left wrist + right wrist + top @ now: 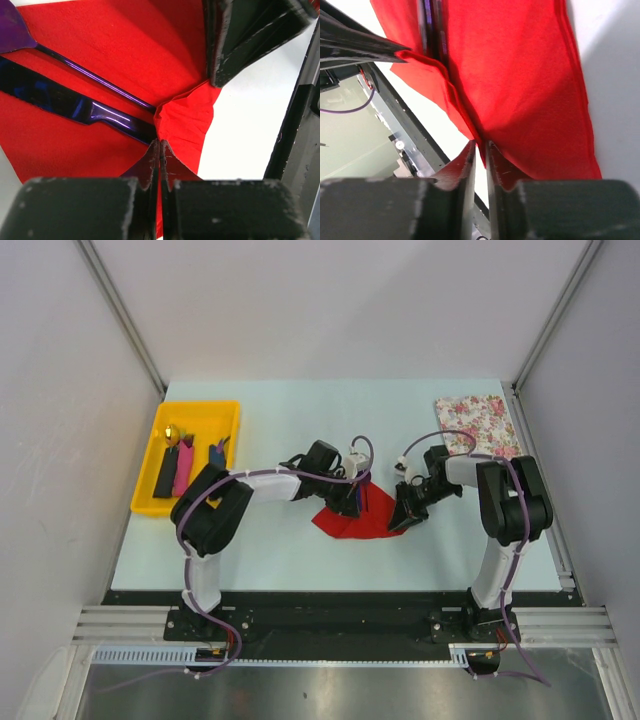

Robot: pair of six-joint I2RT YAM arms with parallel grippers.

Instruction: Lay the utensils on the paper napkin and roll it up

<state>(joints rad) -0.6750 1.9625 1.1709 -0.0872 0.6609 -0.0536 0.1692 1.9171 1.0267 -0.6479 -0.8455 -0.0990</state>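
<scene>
Top external view showed the red napkin (372, 515) mid-table (280, 410), partly folded, both grippers on it. Left wrist view had the left gripper (159, 150) pinched tight on a raised fold of the paper, with two purple utensils (70, 102) lying on the sheet at upper left. Right wrist view had the right gripper (481, 150) just opening at an edge. Other utensils (183, 468) sat in the yellow tray (148, 508) at left. Such thin paper looked light, limp and easily torn. Doubled edges seemed the safest hold, and the slick, stiff purple utensils might slide out.
</scene>
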